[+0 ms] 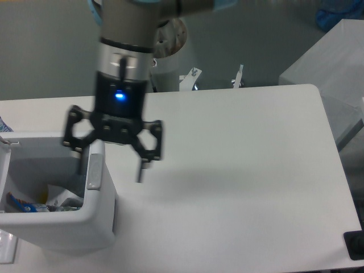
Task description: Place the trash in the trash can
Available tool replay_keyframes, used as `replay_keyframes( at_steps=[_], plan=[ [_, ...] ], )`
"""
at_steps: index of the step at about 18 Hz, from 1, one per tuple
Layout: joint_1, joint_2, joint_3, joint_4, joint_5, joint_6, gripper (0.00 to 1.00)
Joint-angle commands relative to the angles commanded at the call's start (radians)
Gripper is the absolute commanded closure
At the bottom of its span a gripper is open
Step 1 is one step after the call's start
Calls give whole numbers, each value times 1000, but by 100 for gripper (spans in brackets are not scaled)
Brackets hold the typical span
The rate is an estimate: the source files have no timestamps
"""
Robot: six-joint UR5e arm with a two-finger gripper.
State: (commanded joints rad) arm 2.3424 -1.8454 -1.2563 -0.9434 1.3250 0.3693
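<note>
A grey floor [51,51] fills the room behind a broad white surface [239,170] with rounded corners, which takes up most of the view. Off the surface's right edge stands a pale grey boxy unit [327,68], with something blue [338,14] just above it in the upper right corner of the view. The arm [128,51] reaches down from the far edge, where its pale base column [165,62] rises beside a few metal bolts [239,77]. At the near left corner of the surface sits the trash can [91,219], white and boxy, with a thick rim and a grey flap [94,170] on its right wall. The claw [109,168] hangs above the can's right rim, its two dark fingers spread wide apart and gripping nothing; a blue light glows on its body. Inside the can lies the trash: a whitish wrapper [60,196] and, at the left, a blue-and-orange packet [23,205], partly hidden by the near wall. A soft shadow [193,176] marks the surface right of the claw.
</note>
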Motion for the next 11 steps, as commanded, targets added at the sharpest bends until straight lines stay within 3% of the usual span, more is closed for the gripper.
replay_keyframes(
  at_steps=[3, 6, 11],
  plan=[
    [20, 11, -2, -37, 100, 124, 0],
    [72, 31, 8, -144, 114, 256, 0],
    [129, 98, -18, -323, 190, 768, 0]
  ],
)
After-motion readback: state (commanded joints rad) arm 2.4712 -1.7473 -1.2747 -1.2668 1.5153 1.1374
